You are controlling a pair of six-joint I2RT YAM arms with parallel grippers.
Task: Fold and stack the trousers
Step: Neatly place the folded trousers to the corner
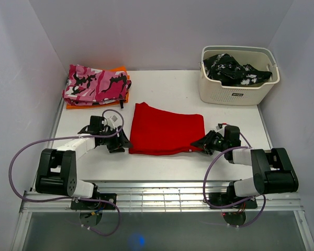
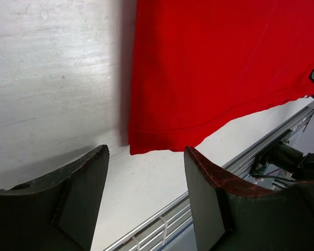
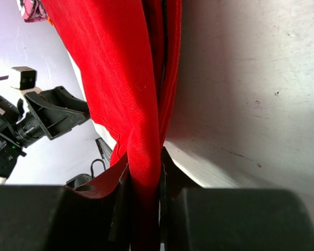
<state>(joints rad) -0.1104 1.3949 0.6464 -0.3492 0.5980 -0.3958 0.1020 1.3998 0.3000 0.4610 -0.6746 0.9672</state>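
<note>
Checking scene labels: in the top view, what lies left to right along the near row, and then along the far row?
Near row: left gripper → trousers → right gripper, clamped on the trousers' right edge. Far row: camouflage garment → white basket.

The trousers (image 1: 167, 135) are plain bright red. The camouflage garment (image 1: 94, 83) is blotched pink, black and white, with an orange layer (image 1: 72, 105) under it. The basket (image 1: 235, 94) is cream and its patterned garment (image 1: 233, 70) is black and white. The table (image 1: 167, 89) is white and the cables (image 1: 11, 170) are purple.
</note>
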